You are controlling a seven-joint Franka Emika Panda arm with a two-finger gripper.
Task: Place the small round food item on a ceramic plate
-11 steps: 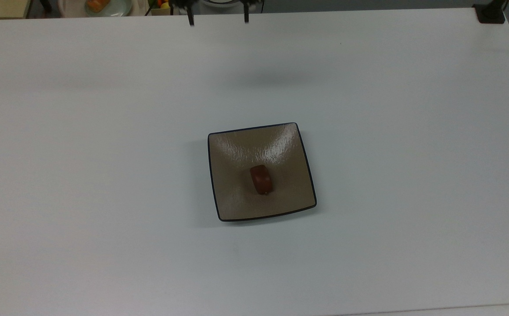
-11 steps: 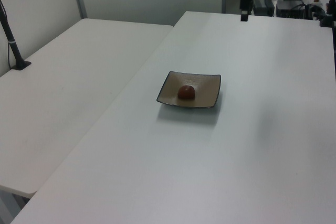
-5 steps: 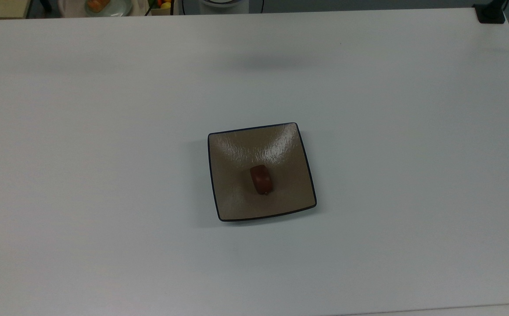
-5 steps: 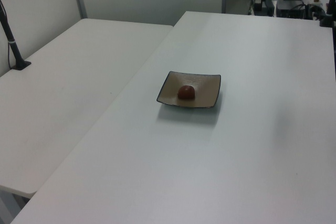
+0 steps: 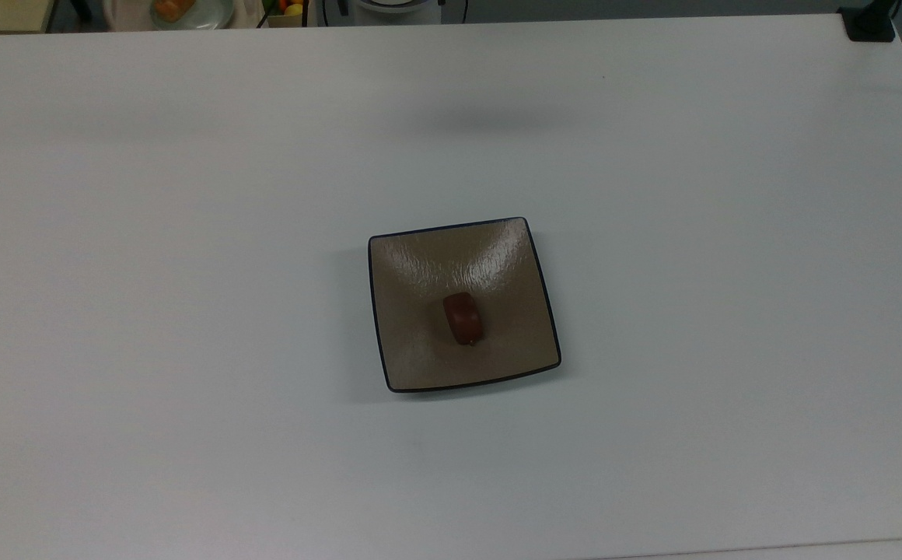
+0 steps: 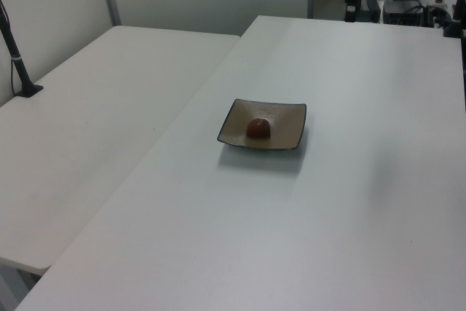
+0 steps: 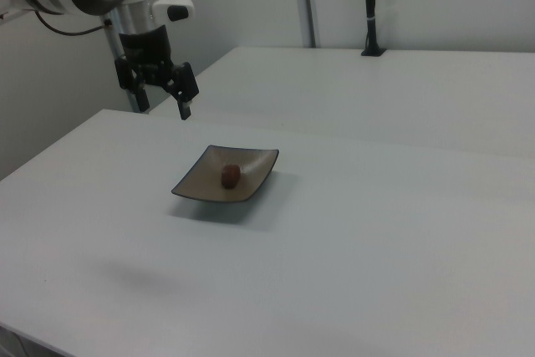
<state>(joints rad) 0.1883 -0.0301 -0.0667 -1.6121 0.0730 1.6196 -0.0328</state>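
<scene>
Right in the middle of the ceramic plate [image 5: 420, 264] sits the small round food item [image 5: 463, 318], resting in the shallow dip and well inside the dark rim on every side. Nothing is touching it. The plate itself is flat on the white table [image 5: 187, 311], roughly central, with bare surface all around.

The claw [image 7: 179, 94] is up in the air at the right view's left, well clear of the plate and above the table's far edge. Its 2 fingers look spread apart and there's nothing between them.

So honestly this looks done to me: item on plate, arm backed off. I can't see anything left except maybe parking the arm.
</scene>
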